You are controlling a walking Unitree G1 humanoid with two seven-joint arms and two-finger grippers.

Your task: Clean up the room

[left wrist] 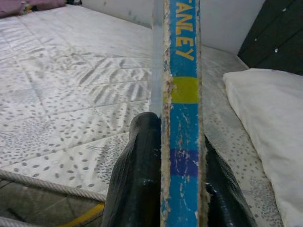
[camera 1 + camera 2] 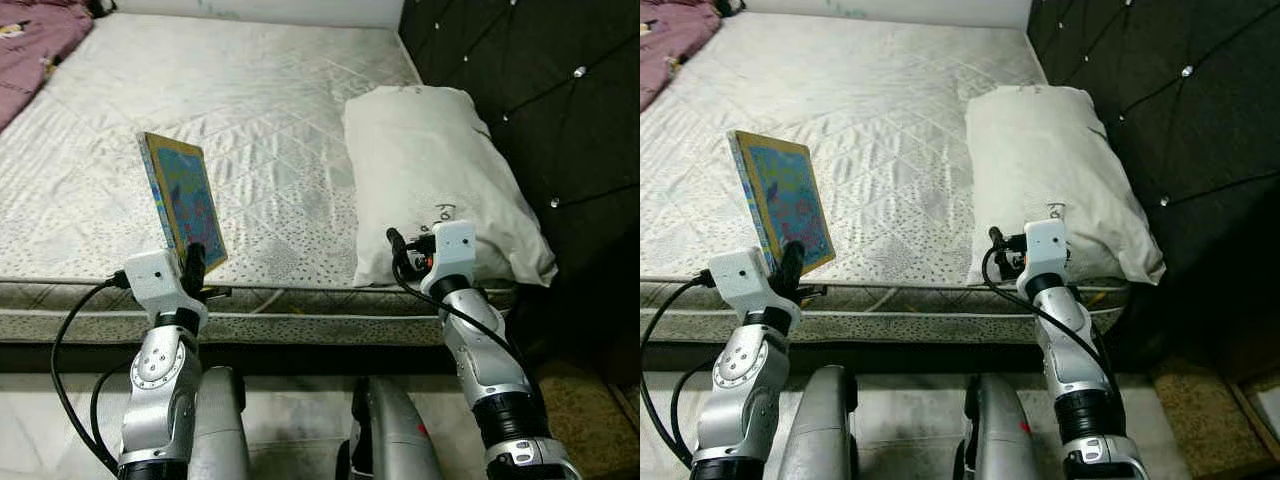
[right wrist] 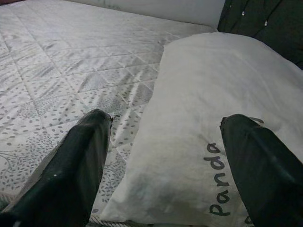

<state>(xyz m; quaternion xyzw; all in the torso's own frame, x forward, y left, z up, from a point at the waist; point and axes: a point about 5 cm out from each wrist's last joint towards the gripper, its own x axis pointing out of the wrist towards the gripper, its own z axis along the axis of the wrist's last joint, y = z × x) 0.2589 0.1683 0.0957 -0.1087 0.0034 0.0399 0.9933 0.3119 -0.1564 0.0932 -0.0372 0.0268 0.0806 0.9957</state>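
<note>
Book (upright) clamped in left gripper over mattress.

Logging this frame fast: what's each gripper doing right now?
Left gripper: closed on the book, held above the bed.
Right gripper: open, empty, at the pillow.

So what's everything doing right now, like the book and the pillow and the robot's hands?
Book: held upright above the mattress, clamped by the left gripper.
Pillow: lying flat on the mattress, by the headboard.
Right gripper: fingers open, holding nothing, hovering over the pillow's near end.
</note>
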